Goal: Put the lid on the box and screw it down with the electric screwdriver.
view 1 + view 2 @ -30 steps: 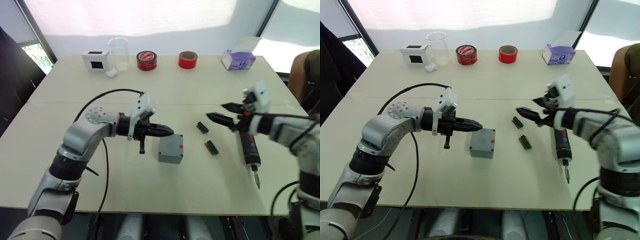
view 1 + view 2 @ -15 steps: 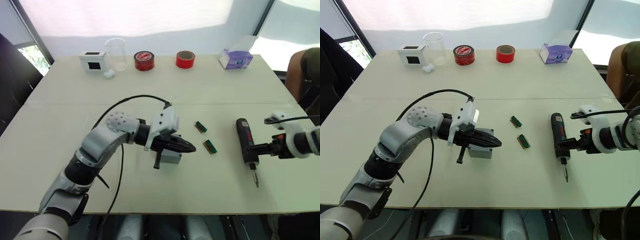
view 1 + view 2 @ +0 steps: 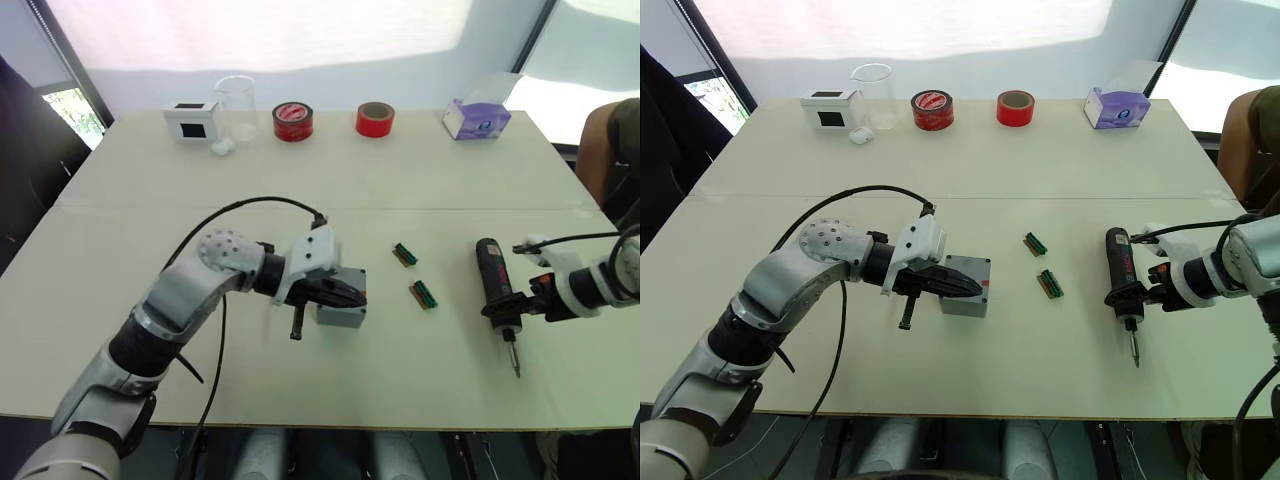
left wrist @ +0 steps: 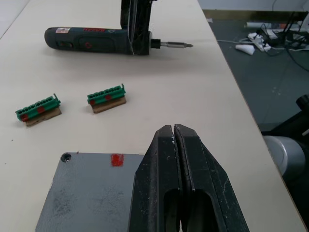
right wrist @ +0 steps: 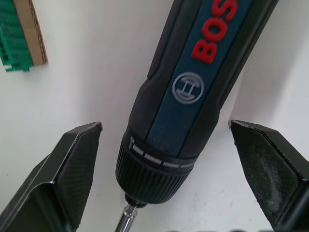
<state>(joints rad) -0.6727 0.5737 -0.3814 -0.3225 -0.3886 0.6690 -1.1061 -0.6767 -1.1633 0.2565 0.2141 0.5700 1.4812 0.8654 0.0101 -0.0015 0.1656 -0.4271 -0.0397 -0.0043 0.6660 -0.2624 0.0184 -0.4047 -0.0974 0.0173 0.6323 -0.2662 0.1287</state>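
The grey box sits mid-table, its flat grey top showing a corner screw hole and a red mark at the edge. I cannot tell the lid apart from the box. My left gripper is shut and empty, lying low over the box top. The black electric screwdriver lies on the table to the right, bit toward the front edge. My right gripper is open, its fingers standing on either side of the screwdriver's collar with gaps to it.
Two green terminal strips lie between box and screwdriver. Along the far edge stand a white box, a beaker, two red tape rolls and a purple tissue box. A person sits at the right.
My right gripper came down from above the table and now straddles the screwdriver's front end. My left gripper moved right from beside the box to over its top.
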